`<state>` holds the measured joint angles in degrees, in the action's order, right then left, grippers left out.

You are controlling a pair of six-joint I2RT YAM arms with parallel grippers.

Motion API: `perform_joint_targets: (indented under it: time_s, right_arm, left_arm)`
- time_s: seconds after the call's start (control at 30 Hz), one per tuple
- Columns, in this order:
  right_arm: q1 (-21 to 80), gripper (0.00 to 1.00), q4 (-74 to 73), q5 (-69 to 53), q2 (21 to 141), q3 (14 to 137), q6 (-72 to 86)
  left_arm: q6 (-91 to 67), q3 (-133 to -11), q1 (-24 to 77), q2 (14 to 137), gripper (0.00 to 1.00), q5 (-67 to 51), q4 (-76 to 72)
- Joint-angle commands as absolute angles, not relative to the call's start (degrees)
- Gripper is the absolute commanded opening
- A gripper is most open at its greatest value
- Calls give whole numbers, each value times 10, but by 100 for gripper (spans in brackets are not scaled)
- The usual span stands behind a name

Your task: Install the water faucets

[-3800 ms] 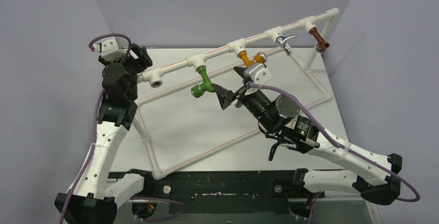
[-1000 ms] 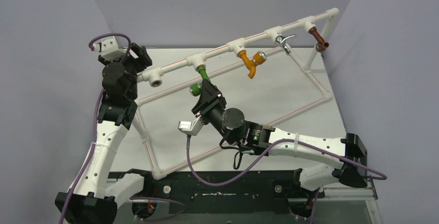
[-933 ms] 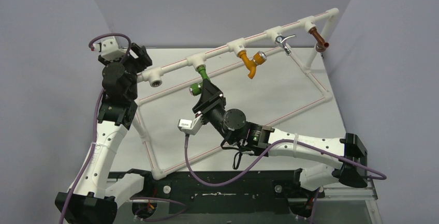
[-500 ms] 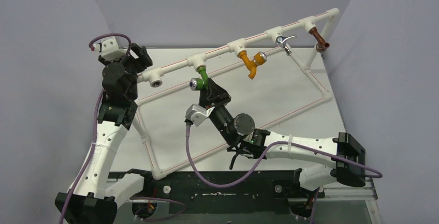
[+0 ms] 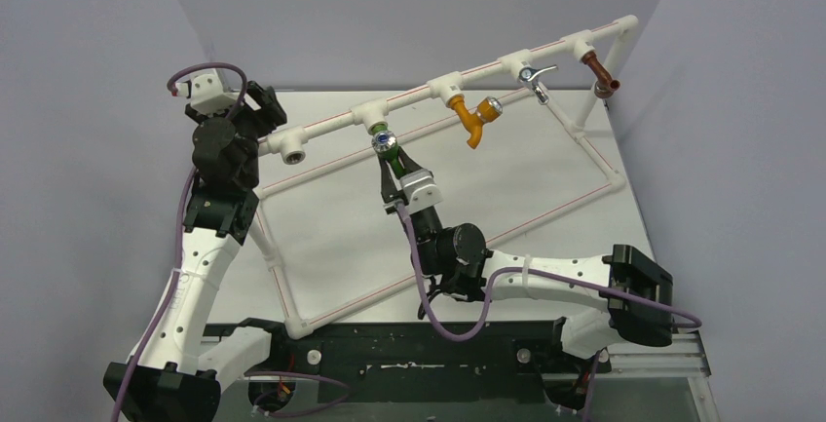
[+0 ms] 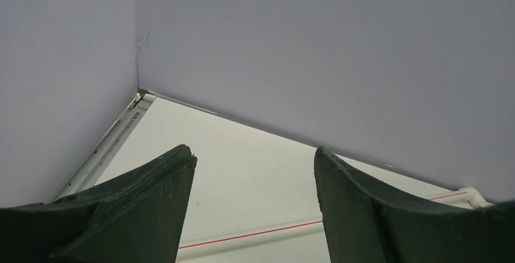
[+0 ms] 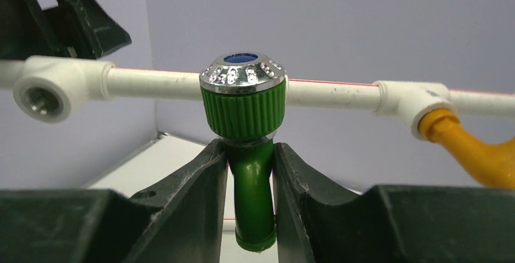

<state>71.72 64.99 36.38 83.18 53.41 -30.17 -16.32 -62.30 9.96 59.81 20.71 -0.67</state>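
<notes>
Right gripper (image 7: 248, 149) pinches green tap (image 7: 244, 108).
Ribbed plastic collar, studded chrome cap; joint to pipe (image 7: 158, 82) hidden. Left gripper (image 6: 252, 161) gapes.

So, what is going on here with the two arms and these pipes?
The right gripper is shut on the green faucet, clamping its spout just under the silver knob, while the faucet sits at a fitting on the white pipe rail. The left gripper is open and holds nothing, near the rail's left end. An orange faucet and a chrome tap are already on the rail further right. The open fitting left of the green one has no faucet.
</notes>
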Motion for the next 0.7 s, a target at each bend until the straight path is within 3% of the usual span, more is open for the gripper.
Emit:
perform_joint_targets:
  time_s: [0.0, 0.27, 0.57, 0.67]
  right_arm:
    - [710, 0, 771, 448, 827, 545, -156]
    - [710, 0, 792, 497, 824, 546, -8]
    - [713, 0, 722, 554, 787, 507, 334]
    - [714, 0, 635, 581, 771, 514, 449]
  left_arm:
    - [-149, -577, 99, 623, 69, 185, 152]
    - [-150, -577, 99, 622, 69, 182, 152]
    - [-151, -576, 99, 621, 69, 181, 151]
    - [-151, -577, 99, 622, 69, 180, 151]
